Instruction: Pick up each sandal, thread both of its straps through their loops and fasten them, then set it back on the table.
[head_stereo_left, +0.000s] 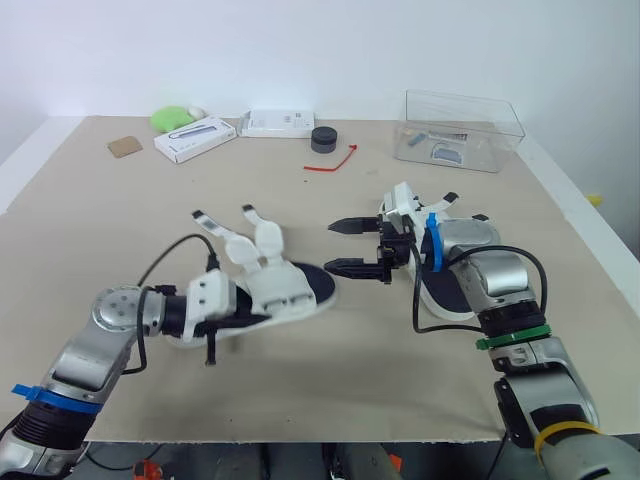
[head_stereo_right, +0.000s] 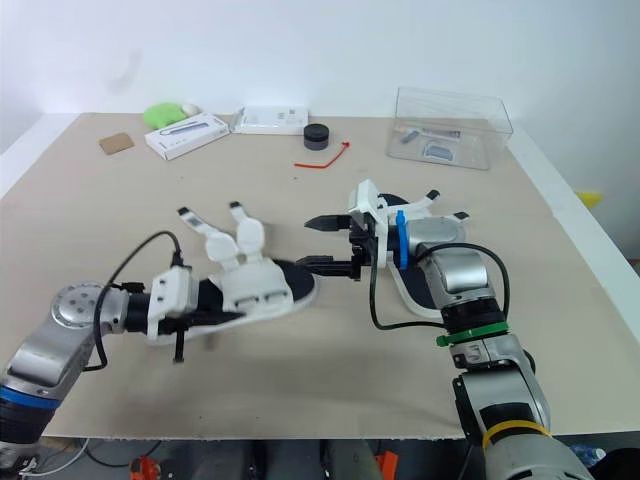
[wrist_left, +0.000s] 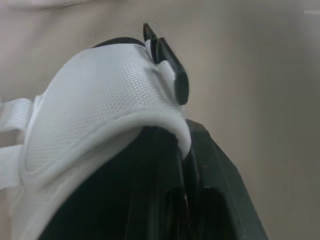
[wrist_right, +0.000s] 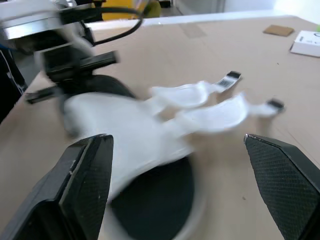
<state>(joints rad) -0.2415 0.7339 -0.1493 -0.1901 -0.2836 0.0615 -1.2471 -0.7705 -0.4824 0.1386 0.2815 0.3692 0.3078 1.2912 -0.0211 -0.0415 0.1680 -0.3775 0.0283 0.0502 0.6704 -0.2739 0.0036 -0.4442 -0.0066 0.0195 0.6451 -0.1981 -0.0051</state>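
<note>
A white sandal with a dark sole (head_stereo_left: 285, 288) is tilted just above the table left of centre. My left gripper (head_stereo_left: 225, 325) is shut on the edge of its white upper; the left wrist view shows the white mesh upper pressed against a black finger (wrist_left: 220, 200). Its two straps (head_stereo_left: 225, 232) stick up loose, unthreaded. My right gripper (head_stereo_left: 342, 247) is open, fingertips a short way from the sandal's toe, which lies between its fingers (wrist_right: 82, 185) in the right wrist view. The second sandal (head_stereo_left: 455, 240) lies on the table under my right forearm, straps loose.
At the back of the beige table (head_stereo_left: 100, 220) stand a clear plastic box (head_stereo_left: 462, 130), two white boxes (head_stereo_left: 195, 138) (head_stereo_left: 278, 123), a black round object (head_stereo_left: 323, 139), a red tie (head_stereo_left: 335, 160), a green object (head_stereo_left: 172, 118) and a brown card (head_stereo_left: 125, 147).
</note>
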